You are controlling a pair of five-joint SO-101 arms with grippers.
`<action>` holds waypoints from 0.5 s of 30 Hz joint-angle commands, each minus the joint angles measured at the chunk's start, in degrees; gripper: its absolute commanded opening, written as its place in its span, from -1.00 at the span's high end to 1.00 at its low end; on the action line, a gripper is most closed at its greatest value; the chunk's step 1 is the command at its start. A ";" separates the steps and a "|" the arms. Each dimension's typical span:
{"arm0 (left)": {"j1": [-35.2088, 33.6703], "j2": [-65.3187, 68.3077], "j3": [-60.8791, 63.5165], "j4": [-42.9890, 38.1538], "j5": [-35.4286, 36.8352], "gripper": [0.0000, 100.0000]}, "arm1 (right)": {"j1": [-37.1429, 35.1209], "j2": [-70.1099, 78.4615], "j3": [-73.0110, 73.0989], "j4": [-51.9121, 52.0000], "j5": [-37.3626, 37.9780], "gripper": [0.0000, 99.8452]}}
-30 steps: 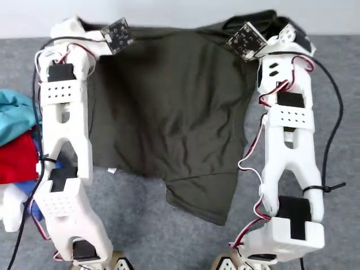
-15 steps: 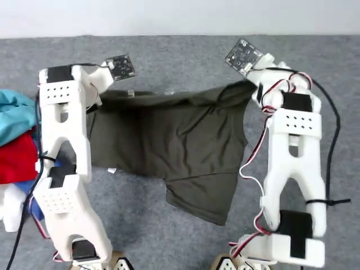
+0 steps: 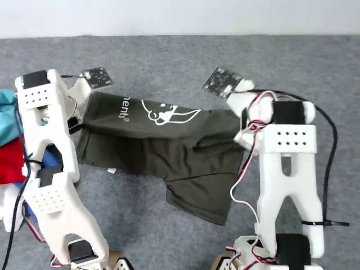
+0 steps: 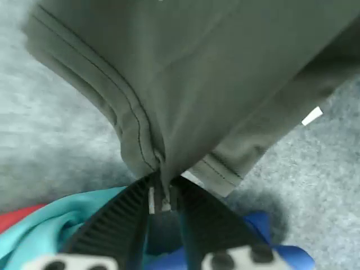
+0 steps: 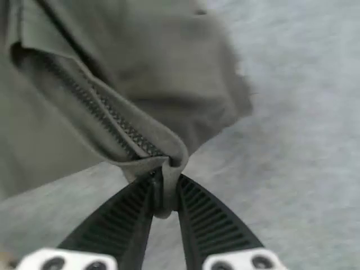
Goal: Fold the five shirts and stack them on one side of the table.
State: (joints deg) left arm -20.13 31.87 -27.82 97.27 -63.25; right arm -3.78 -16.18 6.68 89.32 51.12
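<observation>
Clamping a bunched hem of the olive shirt (image 3: 169, 152) between its ribbed black fingers, the left gripper (image 4: 163, 183) is holding the cloth just above the pile of other shirts (image 3: 10, 157), whose teal and blue fabric is showing right behind the jaws. The right gripper (image 5: 165, 180) is likewise closed on a stitched edge of the same garment, with only a narrow lip of fabric sitting between its tips. From the high view the shirt is lying spread on the grey table (image 3: 169, 62) between the two arms, its far part doubled over toward the robot so that a white print (image 3: 163, 112) is facing up, while one sleeve (image 3: 199, 197) is sticking out toward the near edge, outside the fold. Several things are looking risky to me. Both bites are shallow, so a tug could be pulling a hem free and dropping one corner early. The turned-over edge is running at a slant, lower on the right side, which is likely leading to a crooked fold if both corners are set down as they are. The left jaws are also working very close to the pile, so opening there could be snagging or dragging the teal cloth.
</observation>
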 commanded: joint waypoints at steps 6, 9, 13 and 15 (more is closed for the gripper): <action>-1.85 3.96 -1.27 2.81 -0.88 0.99 | -2.68 -2.95 0.62 9.45 -3.60 0.98; -1.76 4.40 -1.27 3.08 -0.88 0.99 | -2.68 -3.12 5.19 9.27 -3.60 0.98; -1.76 4.48 -1.27 3.08 -0.88 0.98 | -2.68 -3.12 7.12 9.54 -3.69 0.98; -1.76 4.48 -1.27 2.99 -0.88 0.98 | -2.77 -3.21 7.03 9.71 -5.10 0.98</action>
State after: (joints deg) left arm -21.45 37.05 -27.82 98.77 -63.08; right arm -6.15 -16.26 14.07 98.20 47.60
